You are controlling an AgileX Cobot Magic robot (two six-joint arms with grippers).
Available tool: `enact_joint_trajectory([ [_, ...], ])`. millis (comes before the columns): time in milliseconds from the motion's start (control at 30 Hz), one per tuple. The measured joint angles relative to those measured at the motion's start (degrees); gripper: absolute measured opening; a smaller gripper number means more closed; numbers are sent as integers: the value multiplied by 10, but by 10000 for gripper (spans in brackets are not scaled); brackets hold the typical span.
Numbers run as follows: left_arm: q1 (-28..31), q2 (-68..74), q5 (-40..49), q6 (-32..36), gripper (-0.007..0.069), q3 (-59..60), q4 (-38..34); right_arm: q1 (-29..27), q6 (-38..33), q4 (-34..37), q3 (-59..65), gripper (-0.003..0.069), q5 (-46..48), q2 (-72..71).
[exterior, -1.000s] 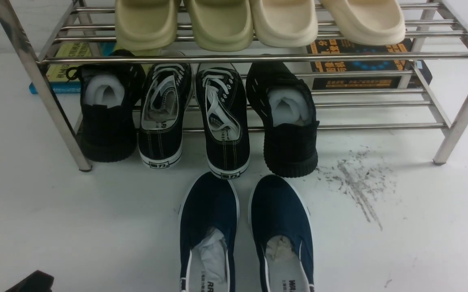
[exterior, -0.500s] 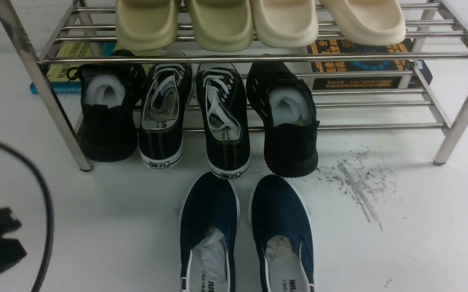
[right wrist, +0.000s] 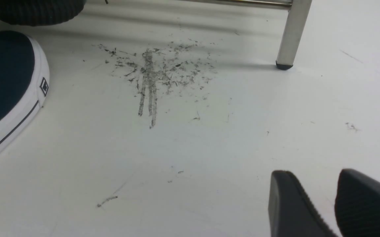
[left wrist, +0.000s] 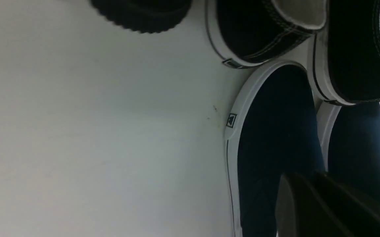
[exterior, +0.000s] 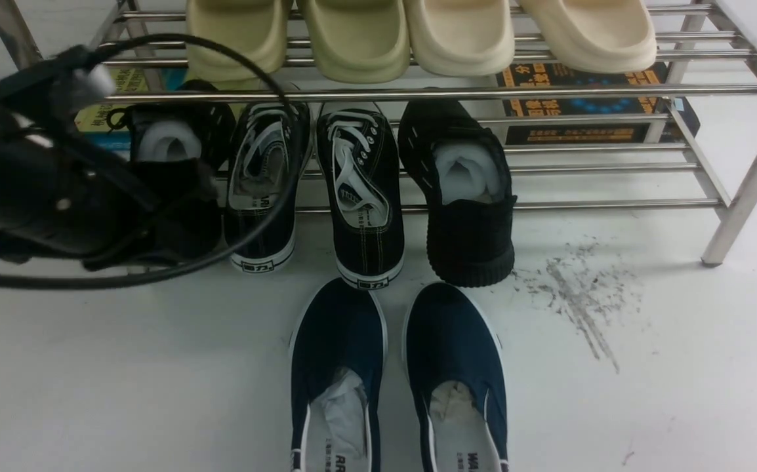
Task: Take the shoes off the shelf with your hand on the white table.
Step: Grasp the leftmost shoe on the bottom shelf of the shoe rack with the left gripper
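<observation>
At upper centre of the front view, we see the black canvas sneakers (exterior: 367,242) on the shelf (exterior: 601,204); removal remains. The left pincer (left wrist: 308,176) is nearly closed.

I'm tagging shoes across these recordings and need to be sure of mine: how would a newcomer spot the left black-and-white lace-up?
Find the steel rack. On its lower tier, four shoes stand side by side; take the second from the left. White sole and laces distinguish it from the all-black shoe on its left.

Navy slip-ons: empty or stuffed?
Stuffed, at least partly: crumpled whitish paper shows inside both navy slip-ons.
</observation>
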Motion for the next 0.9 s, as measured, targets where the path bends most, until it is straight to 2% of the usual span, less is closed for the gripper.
enact_joint_trajectory([
  [100, -32, 44, -16, -39, 154, -28, 38, 0, 0, 0, 0, 237, 0, 0],
  [200, -56, 99, -49, -100, 270, -69, 102, 0, 0, 0, 0, 237, 0, 0],
  [267, -59, 113, -61, -113, 303, -81, 120, 0, 0, 0, 0, 237, 0, 0],
  [300, -61, 131, -79, -123, 355, -95, 148, 0, 0, 0, 0, 237, 0, 0],
  [367, -61, 148, -100, -130, 394, -105, 176, 0, 0, 0, 0, 237, 0, 0],
  [567, -61, 184, -151, -136, 419, -109, 241, 0, 0, 0, 0, 237, 0, 0],
  [900, -61, 229, -178, -136, 421, -109, 279, 0, 0, 0, 0, 237, 0, 0],
])
